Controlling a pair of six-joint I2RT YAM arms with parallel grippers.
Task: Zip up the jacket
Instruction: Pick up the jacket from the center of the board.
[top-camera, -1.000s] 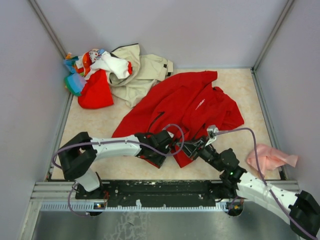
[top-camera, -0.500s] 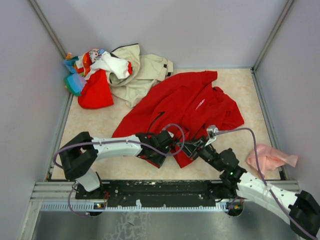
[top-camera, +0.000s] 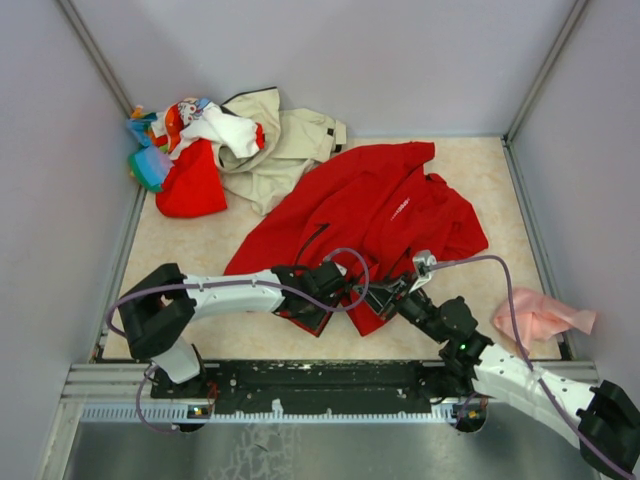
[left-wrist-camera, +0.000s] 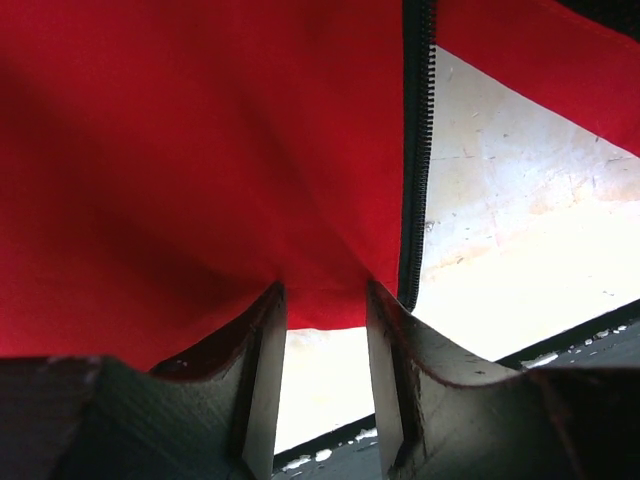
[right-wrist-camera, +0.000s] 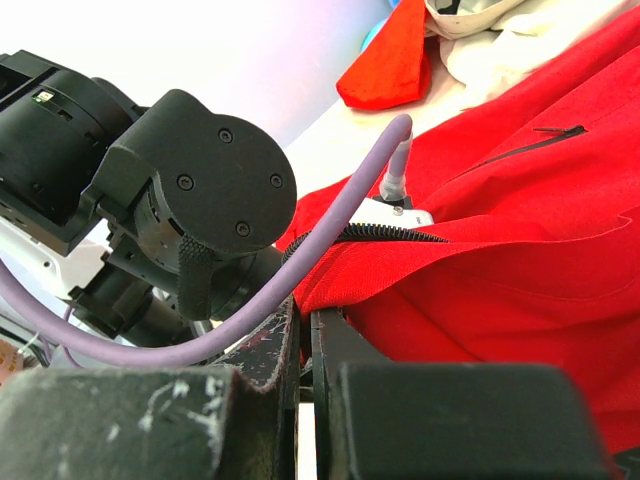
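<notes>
Hardly anything has shifted over the last second: both arms sit where they were, meeting by the red jacket's (top-camera: 370, 200) near hem, and the cloth lies as before.

In the far left corner of the bench (top-camera: 200, 250) is a heap of mixed clothes (top-camera: 185, 140), with a beige coat (top-camera: 290, 140) just to its right, touching the heap. The jacket is spread across the middle of the bench, running from the far edge down towards the near edge, one corner close to the coat.

The left gripper (left-wrist-camera: 322, 295) is at the hem near the middle of the near edge. Its fingers (left-wrist-camera: 262, 340) stand apart with the red hem hanging between the tips. Bare bench shows through the gap below, and I cannot tell whether they clamp the cloth. The black zipper (left-wrist-camera: 418, 150) runs down the jacket's edge just right of them and ends beside the right-hand finger.

The right gripper (right-wrist-camera: 303, 318) comes in from the near right corner. Its fingers are drawn almost together, pinching the jacket's front edge by the zipper, above the hem, close to the left arm's wrist and purple cable (right-wrist-camera: 330, 220).

A pink cloth (top-camera: 540, 315) lies by the right edge, well apart from the jacket.
</notes>
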